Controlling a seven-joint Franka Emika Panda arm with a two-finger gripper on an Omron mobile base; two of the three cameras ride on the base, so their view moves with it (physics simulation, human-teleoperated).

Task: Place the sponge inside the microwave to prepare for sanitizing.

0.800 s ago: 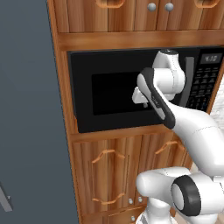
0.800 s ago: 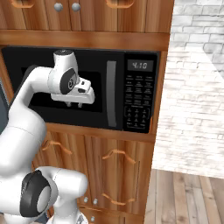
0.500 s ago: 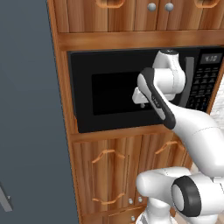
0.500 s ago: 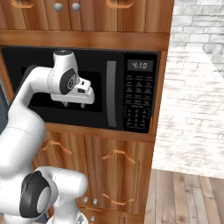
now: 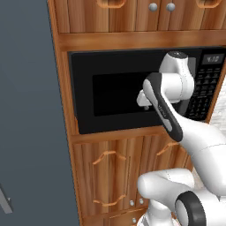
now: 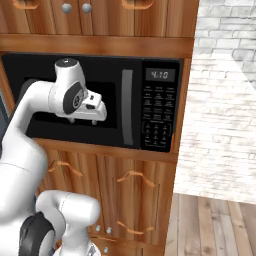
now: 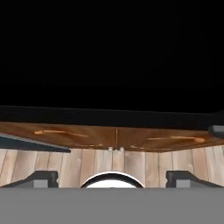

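Still-shut microwave (image 6: pixel 75 75) door behind spread, empty fingers (image 7: pixel 37 178), fridge (image 5: pixel 31 110) alongside.

A tall grey fridge (image 5: pixel 31 110) stands well off to the left of the fingers, its flat side running from top to bottom. Wooden upper cabinets (image 6: pixel 100 15) with round grey knobs (image 6: pixel 66 7) sit above the fingers. Lower wooden cabinet doors (image 5: pixel 110 176) with curved orange trim (image 6: pixel 131 175) lie below them. Far right of the fingers, a white brick wall (image 6: pixel 225 90) meets a wooden plank floor (image 6: pixel 215 225).
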